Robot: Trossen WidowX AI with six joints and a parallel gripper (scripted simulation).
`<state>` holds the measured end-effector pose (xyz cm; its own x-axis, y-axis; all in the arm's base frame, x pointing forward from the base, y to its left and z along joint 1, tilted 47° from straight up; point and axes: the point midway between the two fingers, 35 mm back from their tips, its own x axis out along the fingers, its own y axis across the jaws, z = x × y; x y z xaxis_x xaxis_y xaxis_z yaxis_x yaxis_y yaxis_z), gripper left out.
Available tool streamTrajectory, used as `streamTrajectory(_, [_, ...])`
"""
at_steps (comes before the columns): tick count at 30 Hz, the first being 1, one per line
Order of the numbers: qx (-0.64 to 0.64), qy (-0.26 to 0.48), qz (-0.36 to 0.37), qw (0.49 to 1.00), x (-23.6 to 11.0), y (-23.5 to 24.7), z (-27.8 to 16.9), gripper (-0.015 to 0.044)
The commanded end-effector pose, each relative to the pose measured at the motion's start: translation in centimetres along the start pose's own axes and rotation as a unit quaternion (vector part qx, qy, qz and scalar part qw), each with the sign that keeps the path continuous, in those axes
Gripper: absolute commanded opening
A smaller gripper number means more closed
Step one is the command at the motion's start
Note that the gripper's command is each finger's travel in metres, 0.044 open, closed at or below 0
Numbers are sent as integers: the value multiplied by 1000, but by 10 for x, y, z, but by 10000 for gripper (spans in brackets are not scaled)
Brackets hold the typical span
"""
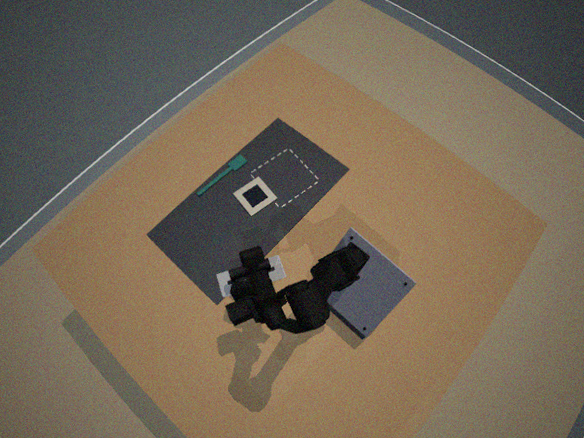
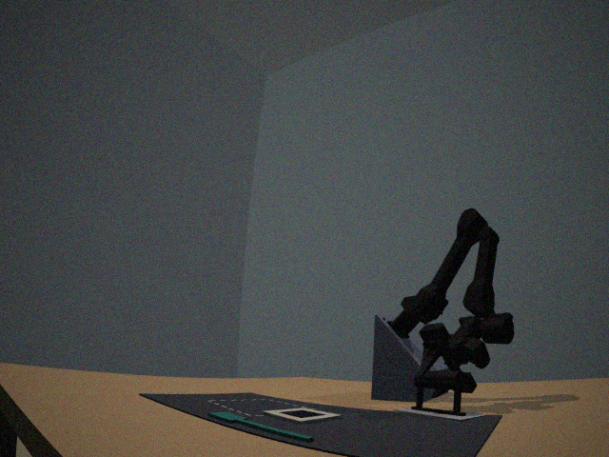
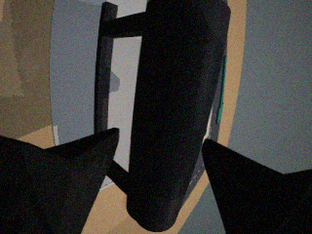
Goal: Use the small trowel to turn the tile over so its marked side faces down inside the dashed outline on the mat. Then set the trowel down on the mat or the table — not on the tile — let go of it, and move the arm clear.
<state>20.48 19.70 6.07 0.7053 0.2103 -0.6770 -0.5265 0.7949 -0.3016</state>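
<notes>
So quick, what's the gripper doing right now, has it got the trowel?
Gripper: open, holding nothing, fingers straddling the dark handle of the trowel at the mat's near corner. The trowel lies at the mat's edge, not gripped.
</notes>
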Motion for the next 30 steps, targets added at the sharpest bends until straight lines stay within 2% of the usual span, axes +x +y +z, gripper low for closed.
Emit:
streamTrajectory(1, [-3,4,2,1000,7,0,-3,300])
streamTrajectory(6, [-4,4,2,1000,13,-1,-4,300])
streamTrajectory(11, [-4,4,2,1000,13,-1,-4,169])
streamTrajectory(30, [-4,4,2,1000,13,-1,-4,42])
